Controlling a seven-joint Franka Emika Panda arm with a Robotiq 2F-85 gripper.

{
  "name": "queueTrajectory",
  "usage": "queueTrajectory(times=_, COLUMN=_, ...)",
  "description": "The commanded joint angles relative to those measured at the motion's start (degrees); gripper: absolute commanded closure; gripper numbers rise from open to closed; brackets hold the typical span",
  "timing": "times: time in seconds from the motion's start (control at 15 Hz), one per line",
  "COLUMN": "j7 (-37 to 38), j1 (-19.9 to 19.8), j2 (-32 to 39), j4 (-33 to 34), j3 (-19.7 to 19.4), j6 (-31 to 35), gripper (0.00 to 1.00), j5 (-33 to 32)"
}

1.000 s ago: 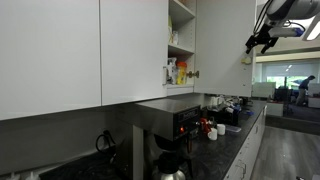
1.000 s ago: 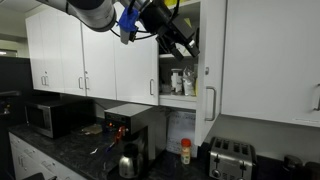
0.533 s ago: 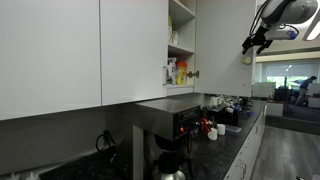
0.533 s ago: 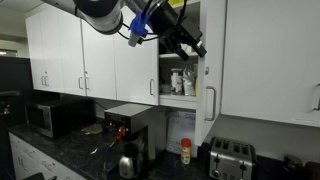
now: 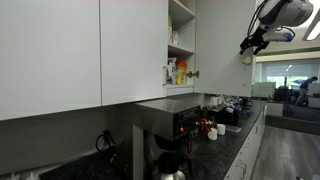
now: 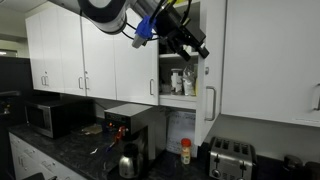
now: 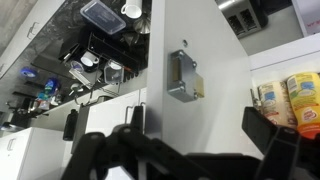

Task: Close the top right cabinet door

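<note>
The top right cabinet door (image 6: pixel 212 55) stands open and is seen nearly edge-on, with its slim silver handle (image 6: pixel 210 103) near the lower edge. In an exterior view the door is a white panel (image 5: pixel 225 45) beside the open shelves. My gripper (image 6: pixel 196 46) hovers high up in front of the open cabinet, close to the door's inner face; it also shows at the panel's far edge (image 5: pixel 248 43). In the wrist view my gripper (image 7: pixel 190 150) is open and empty. Its dark fingers (image 7: pixel 275 140) frame the white door face with a metal lock (image 7: pixel 183 75).
Cans and jars (image 6: pixel 180 82) stand on the cabinet shelf (image 5: pixel 178 72). Matching closed white doors (image 6: pixel 90 60) hang alongside. On the dark counter below stand a coffee machine (image 6: pixel 128 125), a microwave (image 6: pixel 45 117) and a toaster (image 6: pixel 232 158).
My gripper has moved across the open cabinet toward the door's inner face. The door has not visibly moved.
</note>
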Motion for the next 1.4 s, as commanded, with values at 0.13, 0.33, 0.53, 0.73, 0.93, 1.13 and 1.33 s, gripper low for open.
queueTrajectory(times=0.13, j7=-4.8, j1=2.8, j2=-0.1, j4=0.2, j3=-1.0, j6=0.6, gripper=0.0, j5=4.1)
queueTrajectory(times=0.33, j7=-5.5, j1=3.4, j2=-1.1, j4=-0.4, j3=-0.7, j6=0.2, gripper=0.0, j5=4.4)
queueTrajectory(times=0.53, j7=-5.3, j1=3.7, j2=-2.5, j4=-1.1, j3=0.0, j6=0.0, gripper=0.0, j5=3.8)
queueTrajectory(times=0.73, j7=-4.9, j1=3.8, j2=-4.3, j4=-2.0, j3=1.1, j6=-0.4, gripper=0.0, j5=3.1)
queueTrajectory(times=0.93, j7=-4.1, j1=3.8, j2=-6.9, j4=-3.8, j3=2.7, j6=-1.2, gripper=0.0, j5=2.3)
queueTrajectory(times=1.13, j7=-3.7, j1=3.6, j2=-9.4, j4=-5.8, j3=4.5, j6=-1.9, gripper=0.0, j5=1.4)
queueTrajectory(times=1.33, j7=-3.5, j1=3.9, j2=-11.5, j4=-7.7, j3=6.2, j6=-2.2, gripper=0.0, j5=0.9)
